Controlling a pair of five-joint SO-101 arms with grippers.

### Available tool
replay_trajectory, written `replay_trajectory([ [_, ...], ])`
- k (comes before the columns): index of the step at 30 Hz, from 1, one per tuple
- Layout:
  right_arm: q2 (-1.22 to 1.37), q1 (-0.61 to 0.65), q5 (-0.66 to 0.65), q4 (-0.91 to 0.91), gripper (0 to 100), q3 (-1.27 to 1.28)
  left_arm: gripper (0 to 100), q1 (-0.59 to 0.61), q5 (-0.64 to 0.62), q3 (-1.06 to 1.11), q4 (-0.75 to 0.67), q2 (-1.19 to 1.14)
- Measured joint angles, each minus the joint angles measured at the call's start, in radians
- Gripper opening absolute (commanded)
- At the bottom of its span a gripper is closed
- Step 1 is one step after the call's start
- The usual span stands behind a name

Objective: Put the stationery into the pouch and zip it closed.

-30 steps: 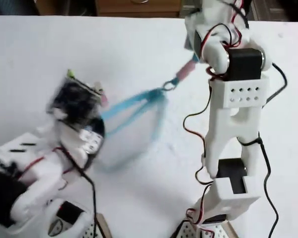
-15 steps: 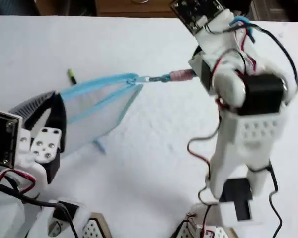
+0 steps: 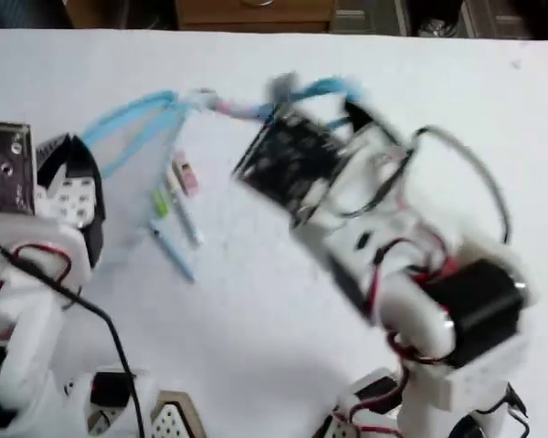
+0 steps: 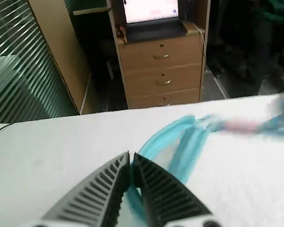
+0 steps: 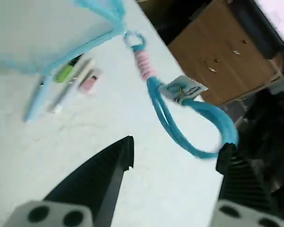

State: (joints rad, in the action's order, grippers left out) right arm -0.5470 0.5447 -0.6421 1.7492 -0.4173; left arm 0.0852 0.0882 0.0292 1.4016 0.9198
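Note:
The translucent pouch (image 3: 132,137) with blue trim hangs from my left gripper (image 3: 68,187), which is shut on its edge (image 4: 131,166). A ring, a pink bead (image 5: 143,64) and a blue strap loop (image 5: 194,120) trail from its zip end. My right gripper (image 5: 175,151) is open, and the loop's far end rests against one fingertip (image 5: 226,153). A green marker (image 3: 160,203), a pink eraser (image 3: 184,175) and a blue pen (image 3: 173,251) lie on the table by the pouch's lower edge. I cannot tell whether they are inside it.
The white table (image 3: 256,319) runs wide in front of the pouch. The right arm (image 3: 411,292) stretches across the middle and right of it. Wooden drawers (image 4: 163,66) stand beyond the far edge.
The right arm has swung left across the table and its gripper has opened off the pink zip pull. The pouch has shifted left and back, and the stationery now shows beside it.

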Motion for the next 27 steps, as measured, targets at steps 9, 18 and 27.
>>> replay_trajectory([
  [9, -0.091, 0.167, 0.074, 0.000, 34.5, 0.210, 2, 0.031, -0.021, 0.084, -0.170, 0.000],
  [18, 0.112, 0.075, 0.157, -0.008, 34.4, 0.239, 2, 0.239, -0.021, 0.002, -0.087, 0.002],
  [27, 0.505, -0.005, 0.215, -0.014, 34.4, 0.061, 2, 0.256, -0.021, -0.041, 0.138, 0.011],
])
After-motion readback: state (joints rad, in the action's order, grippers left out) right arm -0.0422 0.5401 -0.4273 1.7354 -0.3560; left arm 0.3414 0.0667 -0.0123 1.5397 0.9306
